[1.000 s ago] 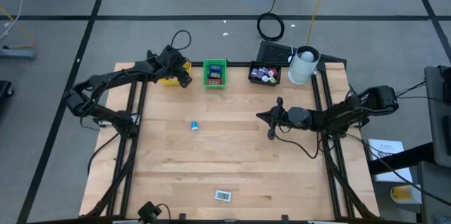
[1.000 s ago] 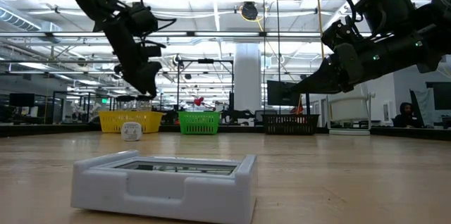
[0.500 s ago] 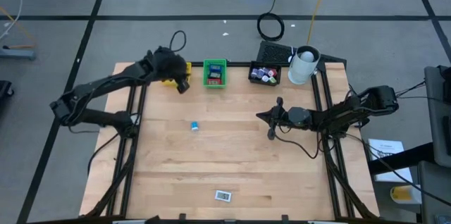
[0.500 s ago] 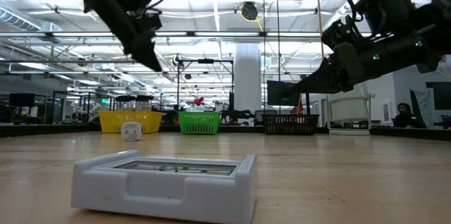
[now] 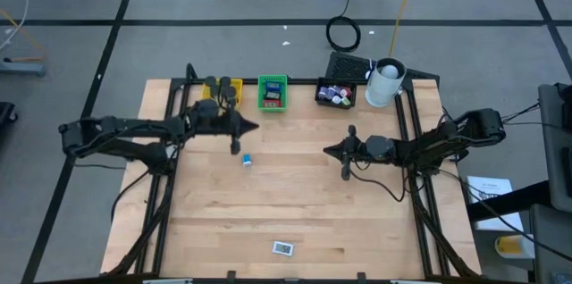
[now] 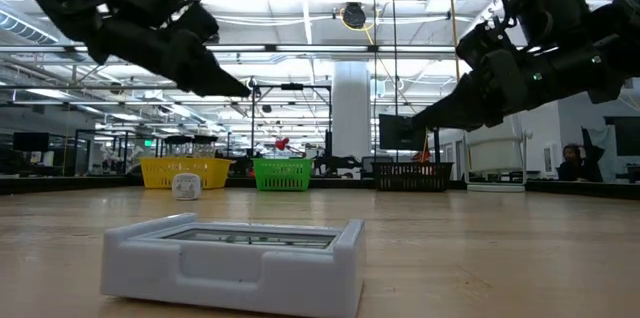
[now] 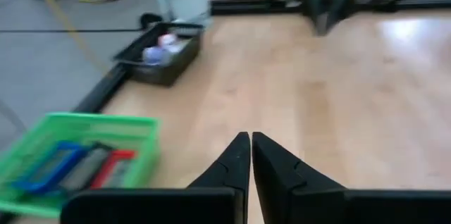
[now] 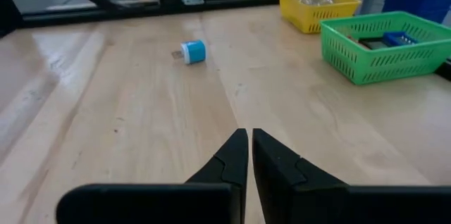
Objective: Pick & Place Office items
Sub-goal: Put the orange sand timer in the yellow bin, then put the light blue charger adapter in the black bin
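**Mostly sorted — two strays left on the table**

Most office items look binned already. Green tray point(image 5: 273, 93) holds flat blue and red pieces; black tray point(image 5: 336, 94) holds small purple/white bits; yellow tray point(image 5: 217, 93) has contents too small to tell. White cup point(image 5: 385, 83) sits beside the black tray.

Still out, by my read: small blue roll point(image 5: 246, 160) mid-table, and a white flat case point(image 5: 282, 248) near the front edge, well apart from the trays.

Left gripper point(image 5: 253, 127) hangs above the table in front of the yellow and green trays, near the blue roll, fingers pressed together, nothing held. Right gripper point(image 5: 329, 150) hovers mid-table, tips also together, empty, pointing toward the roll.

Est. nearly done; roll looks like the likeliest next pick.
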Controlling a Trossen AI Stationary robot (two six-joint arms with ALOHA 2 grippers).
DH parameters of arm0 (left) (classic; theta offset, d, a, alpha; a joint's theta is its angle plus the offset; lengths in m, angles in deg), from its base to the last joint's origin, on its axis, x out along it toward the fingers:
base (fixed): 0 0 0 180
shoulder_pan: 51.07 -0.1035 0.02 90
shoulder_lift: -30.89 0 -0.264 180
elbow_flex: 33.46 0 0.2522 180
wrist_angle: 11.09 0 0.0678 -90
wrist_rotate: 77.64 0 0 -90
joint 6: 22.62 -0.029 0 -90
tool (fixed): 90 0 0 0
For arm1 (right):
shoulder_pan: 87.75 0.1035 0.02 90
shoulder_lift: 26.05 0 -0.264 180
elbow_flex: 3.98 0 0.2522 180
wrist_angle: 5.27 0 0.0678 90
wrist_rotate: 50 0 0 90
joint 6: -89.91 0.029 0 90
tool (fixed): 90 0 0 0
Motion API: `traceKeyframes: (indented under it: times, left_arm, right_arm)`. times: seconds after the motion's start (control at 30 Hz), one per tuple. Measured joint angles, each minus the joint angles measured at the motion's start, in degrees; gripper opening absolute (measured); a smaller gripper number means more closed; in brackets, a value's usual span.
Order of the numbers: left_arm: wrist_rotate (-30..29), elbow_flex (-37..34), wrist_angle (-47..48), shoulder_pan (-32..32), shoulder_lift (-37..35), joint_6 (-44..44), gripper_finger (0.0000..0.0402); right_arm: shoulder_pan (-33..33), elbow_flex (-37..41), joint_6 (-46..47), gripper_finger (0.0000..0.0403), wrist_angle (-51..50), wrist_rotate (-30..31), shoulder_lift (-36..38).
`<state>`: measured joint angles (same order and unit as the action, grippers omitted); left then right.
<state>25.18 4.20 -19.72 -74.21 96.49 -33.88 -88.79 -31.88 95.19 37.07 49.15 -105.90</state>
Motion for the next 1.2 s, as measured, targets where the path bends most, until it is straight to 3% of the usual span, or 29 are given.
traceKeyframes:
  times: [0.13, 0.33, 0.53, 0.67, 0.9, 1.07, 1.2]
  left_arm:
    - [-0.7, -1.4, -0.2, 5.9, -0.1, 5.4, 0.0026]
    - [-12.5, -0.2, 9.2, 16.2, -1.3, 5.2, 0.0032]
    - [-23.0, 0.8, 23.7, 23.0, -1.3, 6.7, 0.0111]
    - [-22.9, 1.9, 32.9, 24.0, -0.7, 4.3, 0.0186]
    - [-19.1, 4.6, 32.5, 23.2, 4.3, 0.0, 0.0291]
    - [-19.5, 6.4, 33.1, 23.0, 6.4, -7.2, 0.0323]
    - [-19.8, 8.1, 33.6, 21.3, 6.9, -10.8, 0.0319]
  right_arm:
    - [0.0, 0.0, 0.0, 0.0016, 1.1, -0.2, 0.0]
    - [0.0, 0.0, 0.0, 0.0013, 1.1, -0.2, 0.0]
    - [0.0, 0.0, -0.4, 0.0013, 0.9, -0.1, 0.0]
    - [0.0, 0.0, -0.4, 0.0013, 0.7, -0.1, 0.0]
    - [0.0, 0.0, -0.4, 0.0013, 0.6, -0.2, 0.0]
    - [0.0, 0.0, -0.4, 0.0011, 0.3, -0.2, 0.0]
    - [0.0, 0.0, -0.4, 0.0011, 0.2, -0.3, 0.0]
